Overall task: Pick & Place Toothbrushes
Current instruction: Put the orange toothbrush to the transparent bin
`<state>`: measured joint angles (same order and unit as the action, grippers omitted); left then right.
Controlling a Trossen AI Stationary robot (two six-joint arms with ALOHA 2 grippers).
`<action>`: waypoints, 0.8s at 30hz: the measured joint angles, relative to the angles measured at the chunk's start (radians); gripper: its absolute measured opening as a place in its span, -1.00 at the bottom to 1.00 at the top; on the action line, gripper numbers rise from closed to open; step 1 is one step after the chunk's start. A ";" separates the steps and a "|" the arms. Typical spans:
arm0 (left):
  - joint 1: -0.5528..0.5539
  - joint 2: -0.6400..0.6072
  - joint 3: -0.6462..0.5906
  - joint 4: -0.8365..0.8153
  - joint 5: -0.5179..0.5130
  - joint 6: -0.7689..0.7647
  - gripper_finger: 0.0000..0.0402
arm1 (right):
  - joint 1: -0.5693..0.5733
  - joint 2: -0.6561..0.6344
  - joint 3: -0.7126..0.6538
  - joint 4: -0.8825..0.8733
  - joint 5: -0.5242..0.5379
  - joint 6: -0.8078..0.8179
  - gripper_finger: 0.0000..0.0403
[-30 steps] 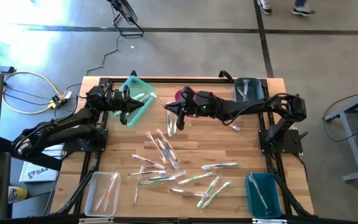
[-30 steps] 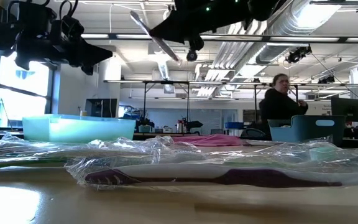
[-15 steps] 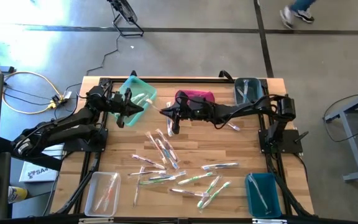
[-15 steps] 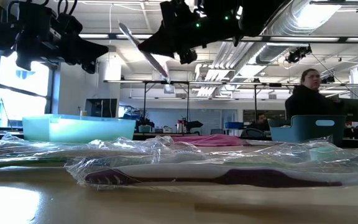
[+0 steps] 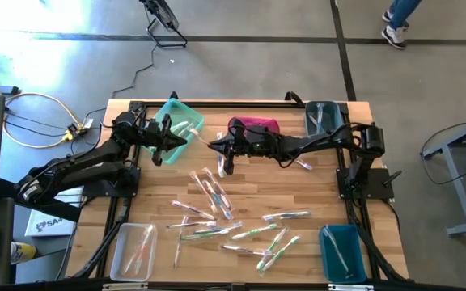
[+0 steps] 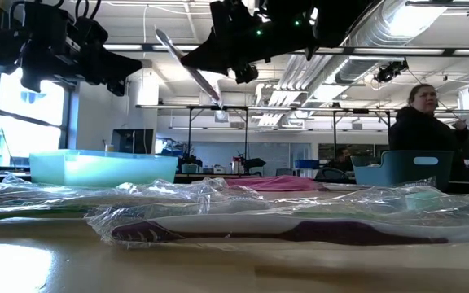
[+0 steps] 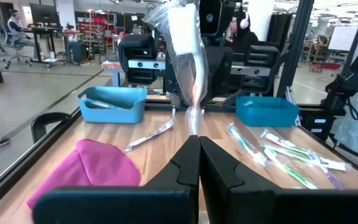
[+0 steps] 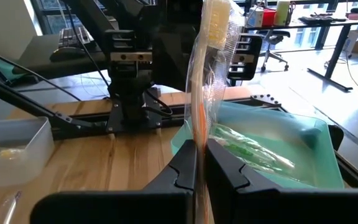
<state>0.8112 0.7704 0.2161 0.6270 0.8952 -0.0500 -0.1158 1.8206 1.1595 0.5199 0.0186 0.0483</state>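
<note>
Right tool is holding its clamped wrapped toothbrush still near the teal bin, pointed at the left tool. Left tool is hovering there too, clamped on another toothbrush.

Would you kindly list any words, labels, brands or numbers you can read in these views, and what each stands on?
"SA": the only letters legible, dark on a white printed sheet lying beside the table's left edge in the high view; the rest of that word is hidden under the left arm's base.
Toothbrush wrappers: any print is too small to read.
</note>
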 joint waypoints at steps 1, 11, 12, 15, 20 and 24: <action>0.000 0.000 0.000 0.000 -0.004 0.000 -1.00 | 0.000 0.000 0.000 0.001 0.000 0.000 -0.96; 0.000 0.000 0.000 0.002 -0.076 0.027 -0.89 | 0.000 0.000 0.000 0.001 0.005 -0.001 -0.96; 0.000 0.000 0.000 0.002 -0.076 0.027 -0.85 | 0.000 0.000 0.000 0.001 0.005 -0.001 -0.96; 0.000 0.000 0.000 0.002 -0.076 0.027 -0.66 | 0.000 0.000 0.000 0.000 0.005 -0.001 -0.96; -0.004 0.000 0.000 0.002 -0.072 0.018 -0.35 | 0.000 0.000 0.000 0.001 0.005 -0.001 -0.96; -0.058 0.000 0.000 0.017 -0.071 0.020 -0.22 | 0.000 0.000 0.000 0.000 0.005 -0.001 -0.96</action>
<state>0.7530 0.7704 0.2161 0.6443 0.8240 -0.0302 -0.1158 1.8206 1.1595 0.5201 0.0235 0.0475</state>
